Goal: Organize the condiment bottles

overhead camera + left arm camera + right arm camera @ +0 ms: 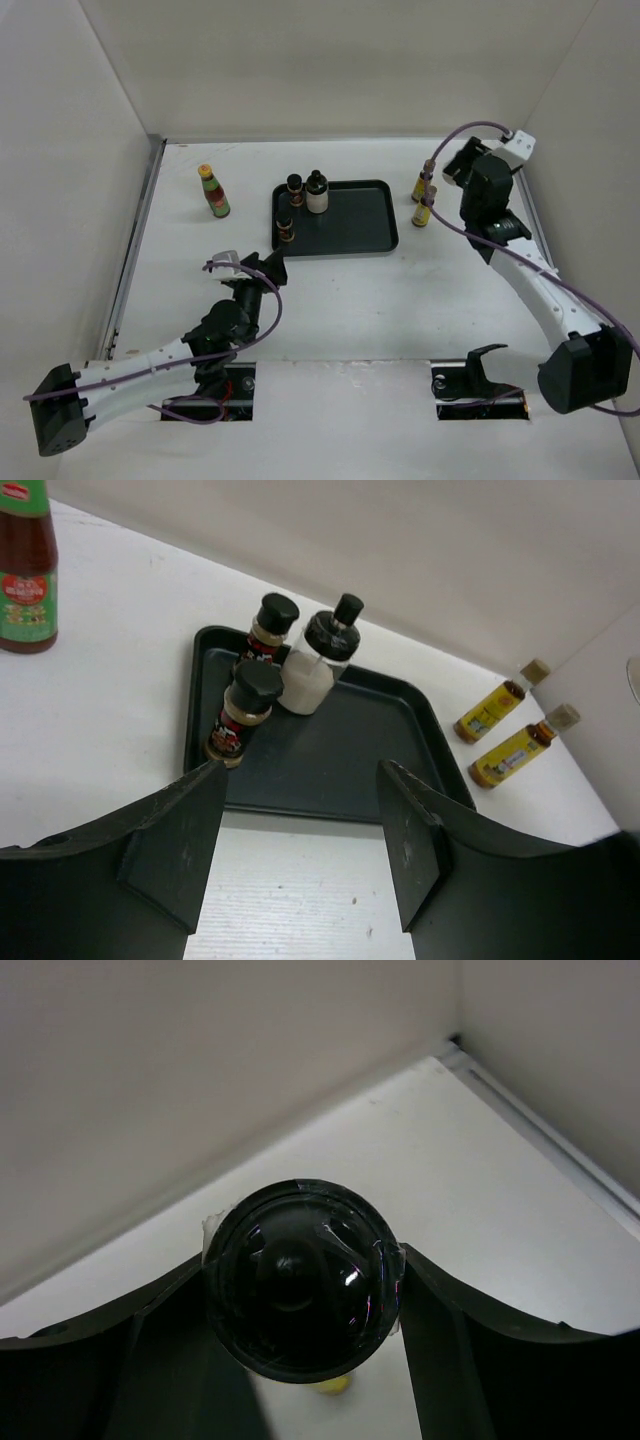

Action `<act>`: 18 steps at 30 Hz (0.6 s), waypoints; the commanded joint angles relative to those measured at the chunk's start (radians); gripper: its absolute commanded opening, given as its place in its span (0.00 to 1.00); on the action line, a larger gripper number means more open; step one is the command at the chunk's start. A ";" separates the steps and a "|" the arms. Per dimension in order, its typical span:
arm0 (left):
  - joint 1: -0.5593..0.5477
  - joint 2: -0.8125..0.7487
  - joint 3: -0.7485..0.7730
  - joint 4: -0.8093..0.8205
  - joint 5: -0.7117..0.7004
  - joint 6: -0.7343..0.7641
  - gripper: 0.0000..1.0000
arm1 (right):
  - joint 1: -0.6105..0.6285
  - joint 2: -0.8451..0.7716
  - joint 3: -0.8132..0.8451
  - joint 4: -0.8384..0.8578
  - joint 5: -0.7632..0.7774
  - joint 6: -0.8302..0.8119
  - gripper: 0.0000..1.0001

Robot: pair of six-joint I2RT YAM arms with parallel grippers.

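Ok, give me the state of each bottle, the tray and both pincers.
Tray: flat on the table.
Red bottle: upright on the table.
Far dark jar: upright on the tray.
Near dark jar: upright on the tray.
White bottle: upright on the tray.
Amber bottles: both upright on the table.
Left pincer: open, empty.
Right pincer: shut on a black-capped bottle.

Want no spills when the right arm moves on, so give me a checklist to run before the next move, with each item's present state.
1. Right gripper closed on the black-capped bottle, touching both sides: ok.
2. That bottle lifted off the table: ok.
3. Amber bottles beside the right gripper standing upright: ok.
4. Bare space on the tray, its right half: ok.
5. Left gripper open, empty: ok.
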 commanded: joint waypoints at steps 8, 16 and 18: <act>0.054 -0.022 -0.007 -0.001 -0.012 0.019 0.63 | 0.306 0.390 0.383 0.063 -0.076 -0.083 0.49; 0.083 -0.053 -0.024 -0.010 -0.015 0.019 0.65 | 0.361 0.717 0.593 0.030 -0.132 -0.088 0.49; 0.087 -0.050 -0.025 -0.010 -0.017 0.016 0.65 | 0.364 0.766 0.615 0.028 -0.135 -0.088 0.49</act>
